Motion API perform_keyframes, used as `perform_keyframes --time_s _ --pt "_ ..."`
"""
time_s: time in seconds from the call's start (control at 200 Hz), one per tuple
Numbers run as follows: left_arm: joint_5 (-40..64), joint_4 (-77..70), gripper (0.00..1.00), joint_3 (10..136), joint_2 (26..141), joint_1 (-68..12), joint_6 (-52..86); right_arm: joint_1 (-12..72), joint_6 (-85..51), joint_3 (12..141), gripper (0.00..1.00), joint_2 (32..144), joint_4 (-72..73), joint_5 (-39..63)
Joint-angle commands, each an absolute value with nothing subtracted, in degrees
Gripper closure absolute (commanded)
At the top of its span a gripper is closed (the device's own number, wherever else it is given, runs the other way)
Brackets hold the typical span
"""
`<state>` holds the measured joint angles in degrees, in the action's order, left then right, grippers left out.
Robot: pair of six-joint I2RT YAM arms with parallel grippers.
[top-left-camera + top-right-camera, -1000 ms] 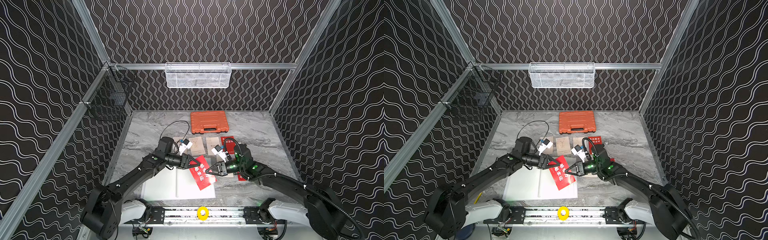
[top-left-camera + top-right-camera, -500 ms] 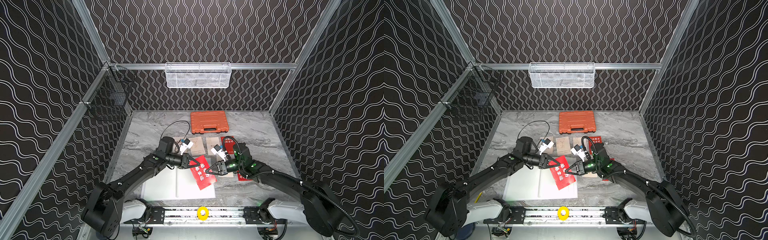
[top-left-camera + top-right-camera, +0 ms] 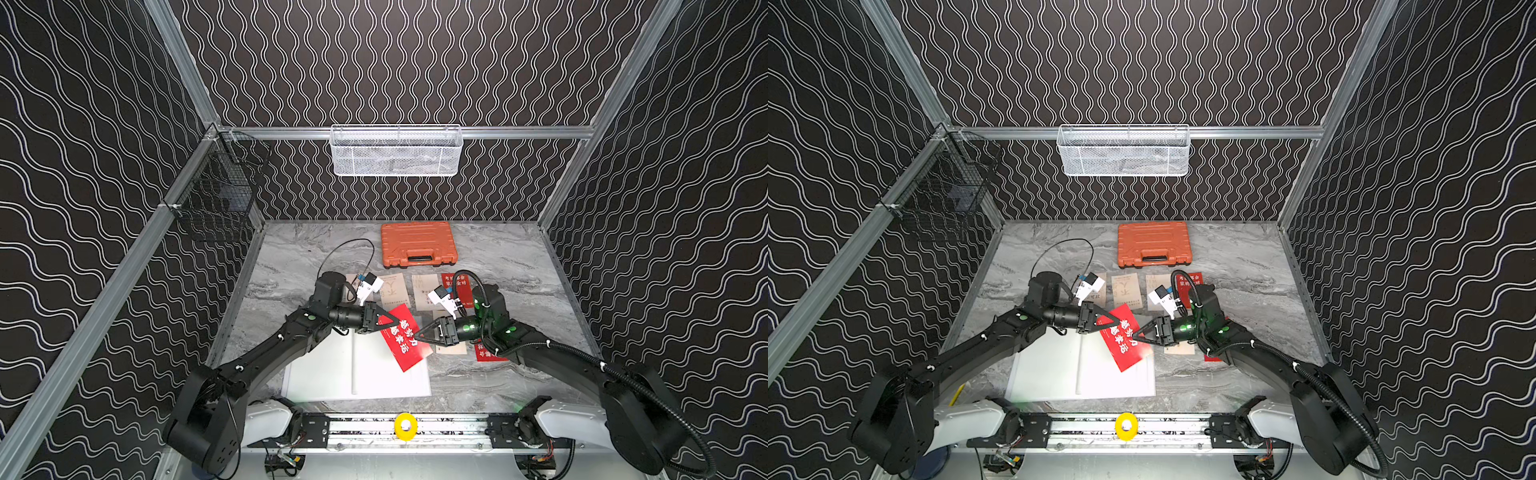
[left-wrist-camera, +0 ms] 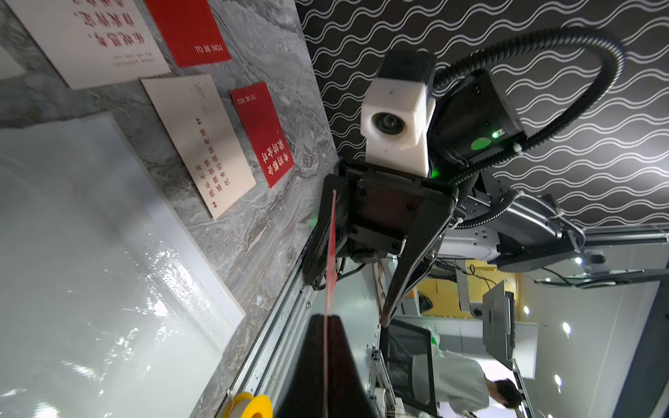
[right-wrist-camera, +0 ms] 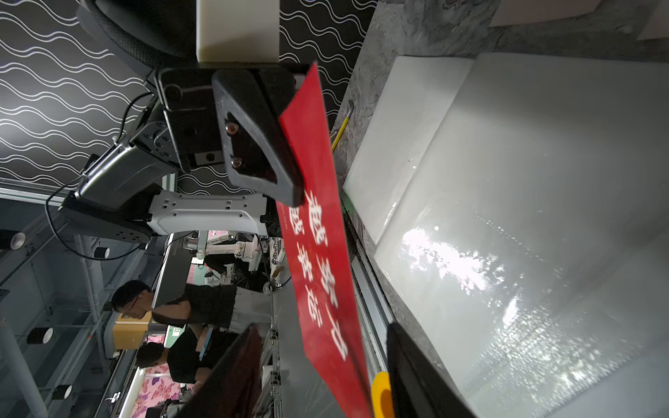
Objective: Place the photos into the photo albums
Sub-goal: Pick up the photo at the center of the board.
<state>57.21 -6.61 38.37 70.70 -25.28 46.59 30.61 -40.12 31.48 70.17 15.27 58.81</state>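
While the marbled counter (image 3: 519, 257) carries everything, the piece that matters most on it is the photo album (image 3: 324, 374). It lies open and flat along the front edge, a little left of middle, with its spine running front to back. An orange case (image 3: 419, 244) sits shut near the back edge, well apart from the work. Both arms reach in from the front corners and meet nose to nose above the album's right-hand page.

The left hand (image 3: 397, 322) is pinched tight on the back end of a red photo (image 3: 405, 338), and the left wrist view shows the card edge-on between its tips. The right hand (image 3: 417, 336) stands with its jaws spread. One finger is close beside the card and the other well clear, so it carries nothing.

The red photo hangs off the counter, tilted. Its long axis runs from the left hand toward the front edge, over the right page and its outer border. Lowering it onto that page would therefore fall to the left arm. The loose photos (image 3: 392, 289) lie in rows between album and case, nearer the right arm.
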Motion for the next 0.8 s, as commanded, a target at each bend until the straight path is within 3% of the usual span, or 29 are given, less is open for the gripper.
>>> perform_keyframes --time_s 0.0,0.145,0.48,0.796 --pt "55.4 -11.1 1.00 37.8 70.1 -23.0 50.0 29.1 -40.2 30.8 0.39 68.6 13.4 56.2" --pt "53.1 -13.7 1.00 36.9 69.8 -19.9 52.9 27.8 -41.6 29.3 0.38 66.2 12.1 51.5" --pt "48.3 -28.3 1.00 32.4 71.2 -17.8 63.1 28.0 -58.3 23.7 0.36 65.1 32.3 45.8" --pt "47.4 -36.4 1.00 30.7 74.2 -17.8 68.1 30.4 -62.1 26.4 0.43 72.7 38.1 42.0"
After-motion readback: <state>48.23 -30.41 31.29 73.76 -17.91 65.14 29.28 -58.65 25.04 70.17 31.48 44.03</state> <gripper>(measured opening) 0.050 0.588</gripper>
